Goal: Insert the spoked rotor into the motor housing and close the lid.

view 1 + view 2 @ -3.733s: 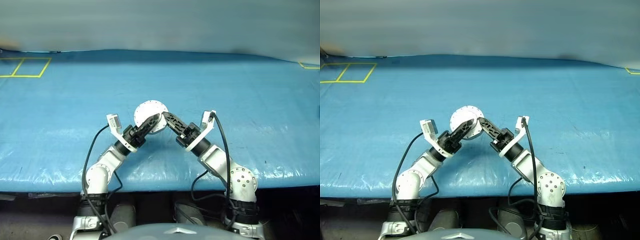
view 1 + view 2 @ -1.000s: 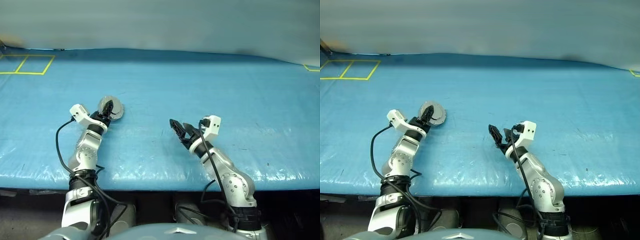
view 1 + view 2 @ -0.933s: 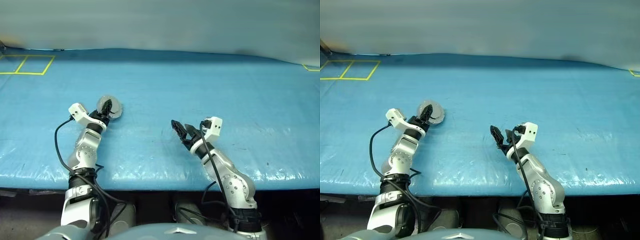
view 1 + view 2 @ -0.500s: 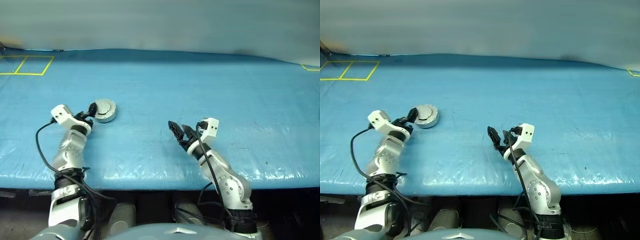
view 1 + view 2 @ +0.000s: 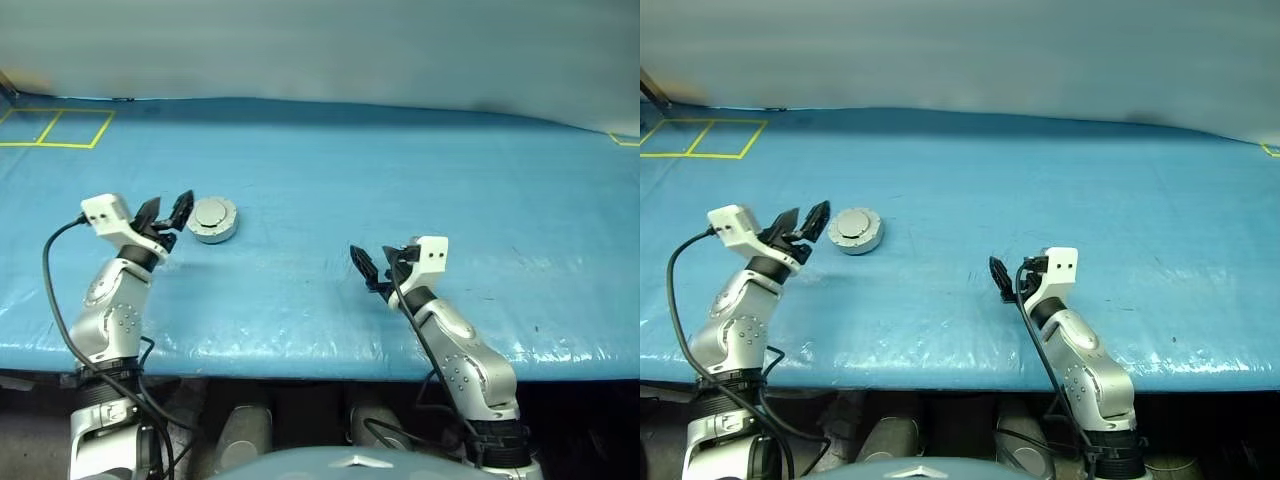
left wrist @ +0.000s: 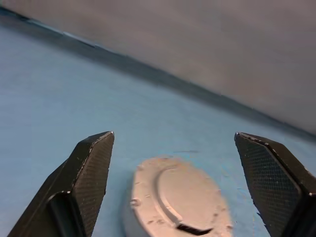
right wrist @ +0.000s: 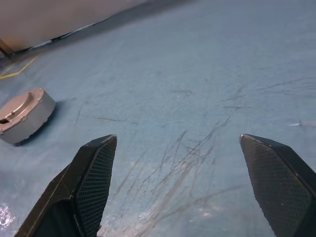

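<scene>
The motor housing [image 5: 213,219], a round silver can, lies flat on the blue table at the left. A pale round cover with a raised centre closes its top [image 6: 183,190]; I cannot tell whether this is the lid. The spoked rotor is out of view. My left gripper [image 5: 166,210] hovers just left of the can, open and empty, its fingers apart from it. In the left wrist view the can sits low between the two spread fingers [image 6: 89,170]. My right gripper [image 5: 372,262] is open and empty over the table's middle front, far right of the can [image 7: 24,116].
The blue tarp-covered table [image 5: 400,170] stretches wide behind and to the right of the can. Yellow tape squares [image 5: 60,128] mark its far left corner. The table's front edge runs just below both arms.
My left gripper has let go of the housing and drawn away to the left. The can, tilted in the grip a second ago, now lies flat. The right arm has come down and opened its gripper.
</scene>
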{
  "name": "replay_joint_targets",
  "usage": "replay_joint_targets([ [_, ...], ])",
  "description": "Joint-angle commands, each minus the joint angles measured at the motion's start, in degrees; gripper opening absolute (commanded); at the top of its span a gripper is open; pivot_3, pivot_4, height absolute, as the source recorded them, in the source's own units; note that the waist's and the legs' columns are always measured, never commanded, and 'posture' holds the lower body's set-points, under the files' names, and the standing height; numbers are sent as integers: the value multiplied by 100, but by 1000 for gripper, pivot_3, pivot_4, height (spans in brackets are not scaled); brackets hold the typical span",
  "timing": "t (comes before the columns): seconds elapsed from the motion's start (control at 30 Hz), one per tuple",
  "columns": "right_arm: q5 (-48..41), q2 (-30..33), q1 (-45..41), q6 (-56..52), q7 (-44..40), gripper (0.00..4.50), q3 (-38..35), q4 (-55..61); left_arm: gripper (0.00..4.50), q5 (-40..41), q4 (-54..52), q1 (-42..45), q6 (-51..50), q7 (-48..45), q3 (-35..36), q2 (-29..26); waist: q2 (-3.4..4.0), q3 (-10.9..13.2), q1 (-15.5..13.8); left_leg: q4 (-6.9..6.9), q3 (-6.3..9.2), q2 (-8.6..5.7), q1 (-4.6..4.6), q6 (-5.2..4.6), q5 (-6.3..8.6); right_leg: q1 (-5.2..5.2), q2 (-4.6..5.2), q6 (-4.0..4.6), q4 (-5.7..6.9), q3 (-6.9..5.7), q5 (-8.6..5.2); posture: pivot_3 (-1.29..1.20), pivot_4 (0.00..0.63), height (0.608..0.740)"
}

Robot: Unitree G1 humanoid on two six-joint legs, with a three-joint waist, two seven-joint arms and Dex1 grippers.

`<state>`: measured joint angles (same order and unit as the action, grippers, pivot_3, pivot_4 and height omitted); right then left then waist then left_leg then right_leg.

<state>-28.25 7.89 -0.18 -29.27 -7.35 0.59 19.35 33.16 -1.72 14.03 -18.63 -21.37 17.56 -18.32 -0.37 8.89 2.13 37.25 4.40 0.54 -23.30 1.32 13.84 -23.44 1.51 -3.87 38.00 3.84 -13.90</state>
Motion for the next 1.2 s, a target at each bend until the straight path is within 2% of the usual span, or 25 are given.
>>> replay_joint_targets([
  [0.03,657,195,63,320,204,4191,19,352,4179,-394,-723,-315,-6,-202,-765,58,1,-1,17,-3,-5,0,4,0,0,0,-1,0,1,5,0,0,150,740],
  [0.13,1110,215,251,462,427,4191,48,391,4179,-771,-886,-584,124,-98,-1243,214,1,-1,25,-11,-16,0,16,0,0,5,-1,1,0,16,0,0,150,740],
  [0.27,1574,68,651,605,708,4191,127,477,4179,-1017,-1004,-964,189,423,-1490,775,0,0,2,-11,-14,3,16,-1,0,6,-3,2,1,15,-1,0,150,740],
  [0.3,1740,-4,800,641,851,4191,159,502,4179,-868,-1104,-1100,191,506,-1450,993,0,0,4,-10,-15,2,16,-1,0,6,-2,2,1,16,-1,0,150,740],
  [0.37,1922,-306,1193,788,1164,4191,177,592,4179,-938,-1315,-1433,368,706,-1488,1286,0,-3,-8,-10,-17,3,16,-1,1,6,-1,2,0,18,-2,0,150,740],
  [0.47,2017,-560,1490,943,1213,4191,260,718,4179,-1347,-1420,-1689,571,813,-1611,1322,1,-1,-3,-11,-18,5,16,-2,1,5,-1,4,0,18,-3,0,150,740],
  [0.57,2491,-520,1685,1116,1261,4191,559,677,4179,-1849,-1313,-1878,794,1144,-1695,1372,0,-1,-3,-10,-27,6,24,-2,-3,9,-2,-3,-1,21,-7,0,150,740],
  [0.7,2882,-555,1523,1251,1411,4191,613,525,4179,-2142,-1086,-1876,953,1209,-1793,1382,-1,-1,-7,-6,-34,6,36,-3,-12,22,-2,8,-3,25,-30,0,150,740],
  [0.9,2972,-651,1258,1313,1486,4191,358,337,4179,-2141,-729,-1677,1215,1191,-1713,1536,-3,-1,-13,-3,-30,5,38,-4,-14,28,-2,6,-3,23,-28,0,150,740],
  [1.0,3094,-610,1209,1310,1396,4191,429,267,4179,-2170,-569,-1597,1394,1177,-1695,1590,-3,-2,-13,-10,-29,5,38,-6,-13,27,-2,-16,-5,23,-12,0,150,740],
  [1.2,3255,-607,969,1429,1316,4191,523,90,4179,-2205,-355,-1515,1458,1082,-1749,1605,-2,-1,-2,-17,-29,5,38,-8,-12,24,-2,5,-8,22,2,0,150,740],
])
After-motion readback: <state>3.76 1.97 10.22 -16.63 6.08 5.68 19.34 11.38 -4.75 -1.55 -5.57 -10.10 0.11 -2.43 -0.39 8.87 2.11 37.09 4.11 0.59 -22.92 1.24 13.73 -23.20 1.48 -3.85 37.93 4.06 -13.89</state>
